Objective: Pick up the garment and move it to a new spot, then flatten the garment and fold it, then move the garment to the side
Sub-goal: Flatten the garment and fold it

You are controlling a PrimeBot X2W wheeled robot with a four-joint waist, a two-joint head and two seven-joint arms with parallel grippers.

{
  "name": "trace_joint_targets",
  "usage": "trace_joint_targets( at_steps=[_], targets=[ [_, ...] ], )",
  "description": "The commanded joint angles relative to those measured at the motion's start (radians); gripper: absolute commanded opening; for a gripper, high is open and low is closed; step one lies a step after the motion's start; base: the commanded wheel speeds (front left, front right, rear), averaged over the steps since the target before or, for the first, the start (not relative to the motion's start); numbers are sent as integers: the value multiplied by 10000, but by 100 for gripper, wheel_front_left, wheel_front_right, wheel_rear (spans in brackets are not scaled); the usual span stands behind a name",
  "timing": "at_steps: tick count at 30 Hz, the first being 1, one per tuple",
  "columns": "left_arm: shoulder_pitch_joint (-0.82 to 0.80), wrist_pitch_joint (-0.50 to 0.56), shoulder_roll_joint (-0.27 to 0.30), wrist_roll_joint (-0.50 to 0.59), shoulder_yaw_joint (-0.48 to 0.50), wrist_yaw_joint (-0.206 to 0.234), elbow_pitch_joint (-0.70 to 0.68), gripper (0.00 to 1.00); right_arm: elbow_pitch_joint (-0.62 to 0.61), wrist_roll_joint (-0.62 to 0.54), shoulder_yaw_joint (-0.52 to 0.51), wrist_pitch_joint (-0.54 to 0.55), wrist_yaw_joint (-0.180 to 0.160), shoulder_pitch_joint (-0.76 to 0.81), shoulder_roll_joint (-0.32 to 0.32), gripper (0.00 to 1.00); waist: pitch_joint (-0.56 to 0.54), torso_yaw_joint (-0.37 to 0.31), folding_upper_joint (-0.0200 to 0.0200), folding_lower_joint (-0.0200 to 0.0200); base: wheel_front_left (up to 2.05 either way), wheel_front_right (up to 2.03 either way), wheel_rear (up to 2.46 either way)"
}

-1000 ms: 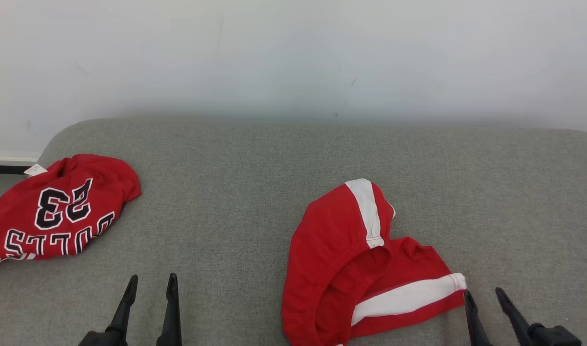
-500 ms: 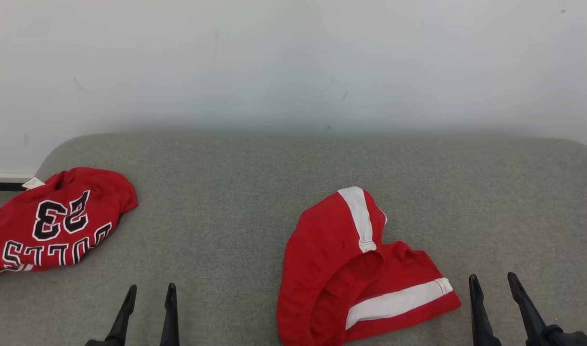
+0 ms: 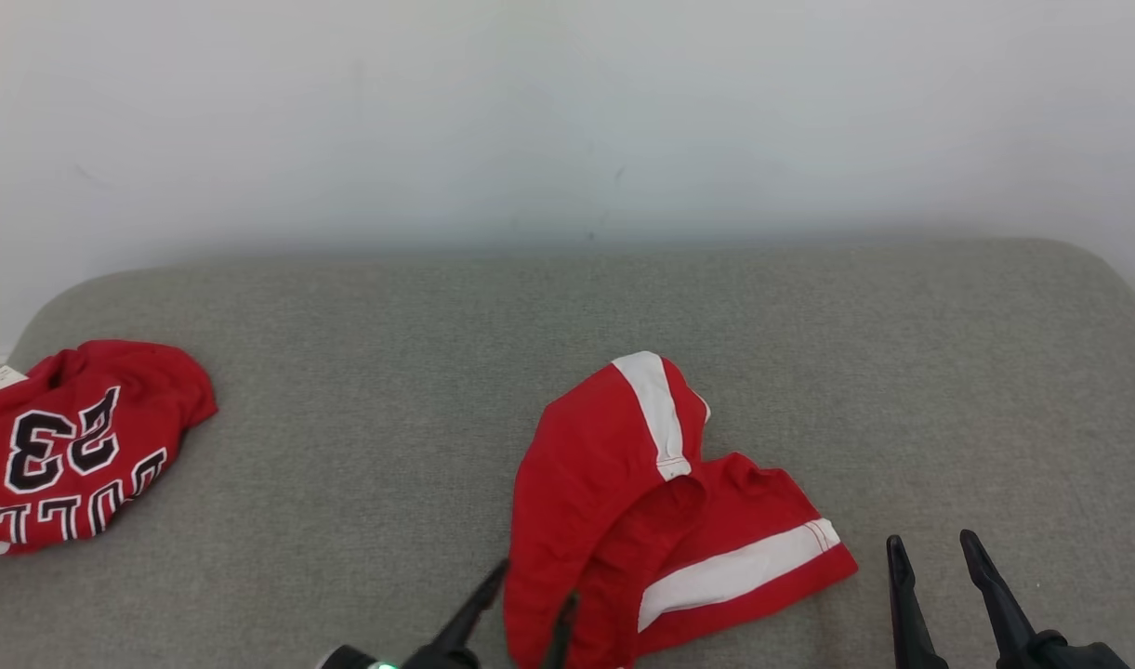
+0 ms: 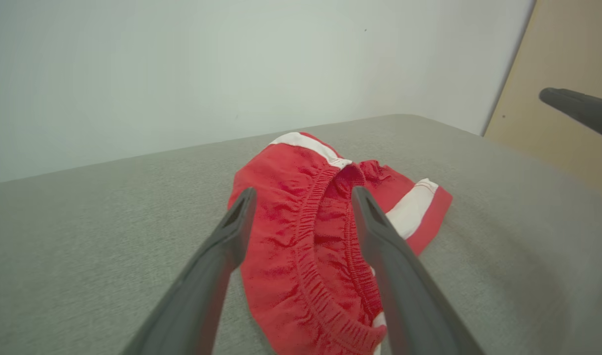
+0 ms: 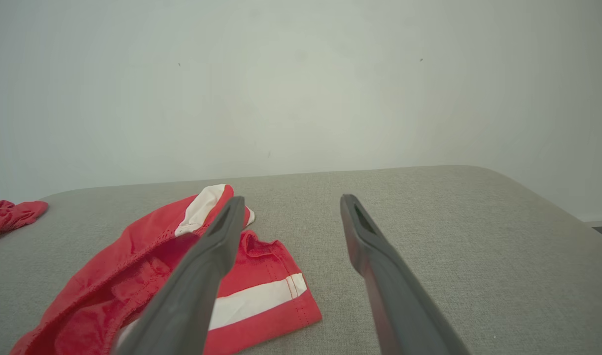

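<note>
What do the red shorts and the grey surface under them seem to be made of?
Red shorts: soft, matte knit fabric, possibly polyester, judging by the gathered elastic waistband and limp creases. Grey surface: likely padded woven upholstery, judging by its flecked texture and rounded edges.

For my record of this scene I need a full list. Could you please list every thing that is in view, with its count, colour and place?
shorts: 1, red with white stripes, crumpled near the middle of the cushion, toward the front
jersey: 1, red with black-and-white number 23 and letters, crumpled at the cushion's left edge
tag: 1, white, at the jersey's far end
cushion: 1, grey fabric, under both garments
wall: 1, white, behind the cushion
panel: 1, beige, beside the wall in the left wrist view
left claw: 1, dark, open, fingers either side of the shorts' elastic waistband
right claw: 1, dark, open, to the right of the shorts, apart from them
</note>
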Motion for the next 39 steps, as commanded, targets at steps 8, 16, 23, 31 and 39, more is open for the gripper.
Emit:
trace_joint_targets(
  at_steps=[8, 16, 23, 31, 39],
  targets=[
    [-1000, 207, 417, -452, -2102, 16, 1157, 100, 172, 14, 137, -8, 10, -176, 57, 100, 222, -577, 0, 0, 0, 0, 0],
    [-1701, 628, 848, -652, -3393, 20, 2281, 100, 297, 46, 209, -8, 10, -247, 102, 100, 296, -900, 0, 0, 0, 0, 0],
    [-2206, 1262, 1218, -854, -4097, 20, 3272, 100, 357, 24, 151, -8, 10, -302, 103, 100, 336, -1083, 0, 0, 0, 0, 0],
    [-2461, 1568, 1255, -1298, -4483, 19, 3616, 0, 278, -43, 112, -8, 10, -279, 119, 100, 287, -1047, 0, 0, 0, 0, 0],
    [-2654, 897, 1307, -2068, -3968, 111, 2882, 0, 351, -29, 29, -8, 10, -77, 99, 100, 130, -569, 0, 0, 0, 0, 0]
  ],
)
